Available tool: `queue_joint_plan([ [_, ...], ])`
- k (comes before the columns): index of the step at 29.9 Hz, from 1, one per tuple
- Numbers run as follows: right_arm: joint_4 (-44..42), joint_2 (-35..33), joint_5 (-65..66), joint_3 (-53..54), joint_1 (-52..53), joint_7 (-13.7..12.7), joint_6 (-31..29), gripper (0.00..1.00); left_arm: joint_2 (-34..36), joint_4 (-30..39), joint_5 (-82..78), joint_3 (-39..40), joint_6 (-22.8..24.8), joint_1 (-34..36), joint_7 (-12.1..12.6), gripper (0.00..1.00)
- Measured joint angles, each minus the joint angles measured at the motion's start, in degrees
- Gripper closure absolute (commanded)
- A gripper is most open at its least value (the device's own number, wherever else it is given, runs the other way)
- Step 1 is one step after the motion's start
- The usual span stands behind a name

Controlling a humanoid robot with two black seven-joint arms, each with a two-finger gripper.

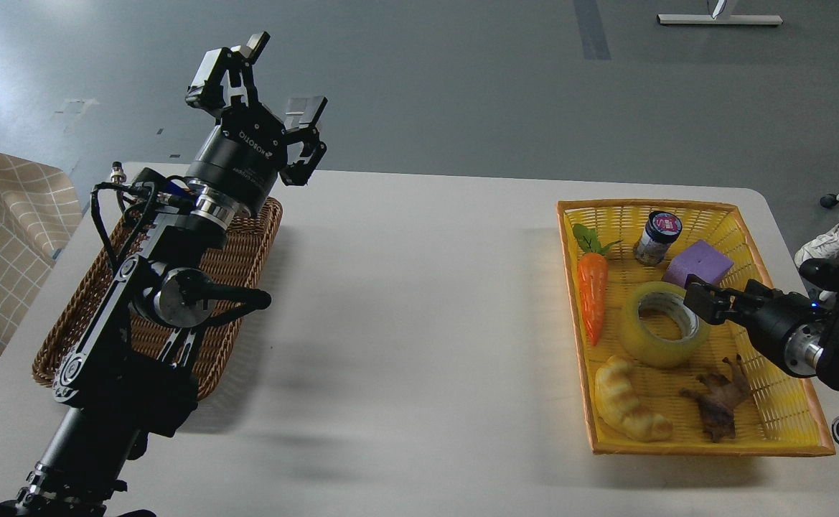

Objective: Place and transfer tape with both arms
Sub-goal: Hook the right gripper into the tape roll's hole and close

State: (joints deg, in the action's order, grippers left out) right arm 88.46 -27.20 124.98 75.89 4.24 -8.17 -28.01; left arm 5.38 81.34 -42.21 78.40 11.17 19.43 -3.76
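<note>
The tape (645, 343), a yellow translucent roll with a grey-white core, lies flat in the middle of the yellow basket (706, 449) on the right. My right gripper (703, 302) comes in from the right edge and hovers at the tape's right rim. It is dark and seen nearly end-on, so its fingers cannot be told apart. My left gripper (265, 85) is open and empty, raised high over the far end of the brown wicker basket (67, 343) on the left.
The yellow basket also holds a toy carrot (593, 294), a small dark jar (657, 235), a purple block (699, 264), a croissant toy (627, 402) and a brown figure (719, 403). The white table (419, 301) spans between the baskets. A checked cloth (3, 230) lies at the left.
</note>
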Motion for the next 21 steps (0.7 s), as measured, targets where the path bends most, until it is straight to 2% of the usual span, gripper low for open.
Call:
queue_joint_plan([
  [21,-5.9,1.6,0.0,-5.2,2.3,0.0,0.0,0.16,0.3,0.0,-0.1,-0.2,-0.2,0.0,0.1,0.02],
])
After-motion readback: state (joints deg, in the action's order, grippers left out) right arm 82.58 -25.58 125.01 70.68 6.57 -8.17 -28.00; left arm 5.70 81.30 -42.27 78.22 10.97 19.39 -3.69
